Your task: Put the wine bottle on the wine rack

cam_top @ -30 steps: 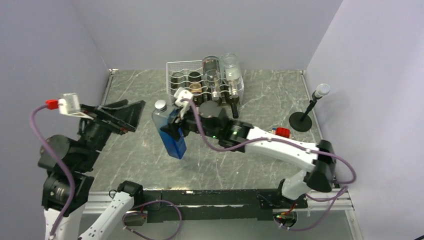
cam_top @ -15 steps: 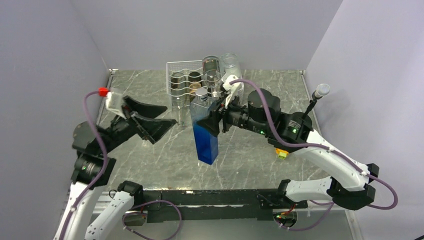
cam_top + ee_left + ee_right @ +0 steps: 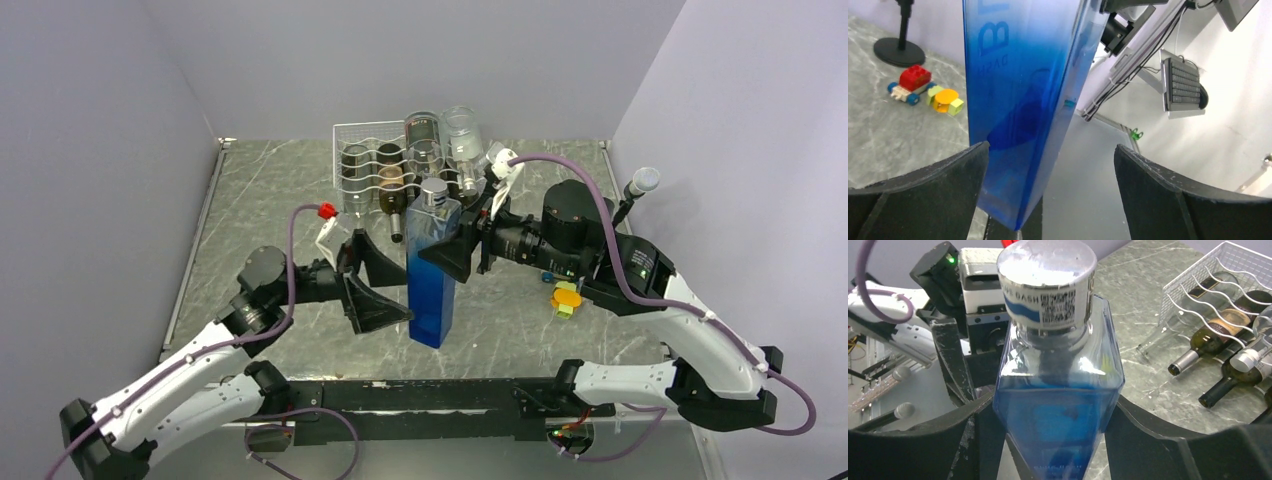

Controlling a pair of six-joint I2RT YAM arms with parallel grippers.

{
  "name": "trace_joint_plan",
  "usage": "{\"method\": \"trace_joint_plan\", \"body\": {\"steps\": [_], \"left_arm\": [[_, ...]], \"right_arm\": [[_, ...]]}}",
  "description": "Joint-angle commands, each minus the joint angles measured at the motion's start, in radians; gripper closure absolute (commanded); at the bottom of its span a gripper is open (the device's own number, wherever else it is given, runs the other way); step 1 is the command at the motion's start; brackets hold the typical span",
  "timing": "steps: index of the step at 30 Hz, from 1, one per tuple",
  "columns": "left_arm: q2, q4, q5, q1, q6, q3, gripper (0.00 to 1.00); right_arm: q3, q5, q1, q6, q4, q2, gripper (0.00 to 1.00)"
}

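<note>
Two-handed work on the blue bottle: my right gripper clamps its shoulder upright; left gripper nears its base, jaws wide apart, likely for a handover.

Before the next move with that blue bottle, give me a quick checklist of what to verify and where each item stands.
1. Right gripper shut on blue bottle near its shoulder: ok.
2. Left gripper open, fingers either side of the bottle's lower body: open, but not there yet.
3. Bottle upright, silver cap on: ok.
4. Free cradle on wine rack: cannot tell; several wine bottles lie there.
5. Toy car apart from the bottle: ok.
</note>
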Motion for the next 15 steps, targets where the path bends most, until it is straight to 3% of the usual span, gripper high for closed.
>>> {"method": "trace_joint_plan", "body": {"steps": [1, 9, 15], "left_arm": [[0.065, 0.148, -0.089, -0.142, 0.098, -0.016, 0.01], [0.182, 0.158, -0.131, -0.218, 0.194, 0.015, 0.01], [0.161, 0.256, -0.182, -0.224, 0.191, -0.043, 0.01]], "right_arm": [[0.024, -0.075, -0.002, 0.049, 0.253, -0.056, 1.00], [0.008, -0.182, -0.002, 0.079, 0.286, -0.086, 1.00], [-0.015, -0.234, -0.002, 0.108, 0.330, -0.119, 1.00]]}}
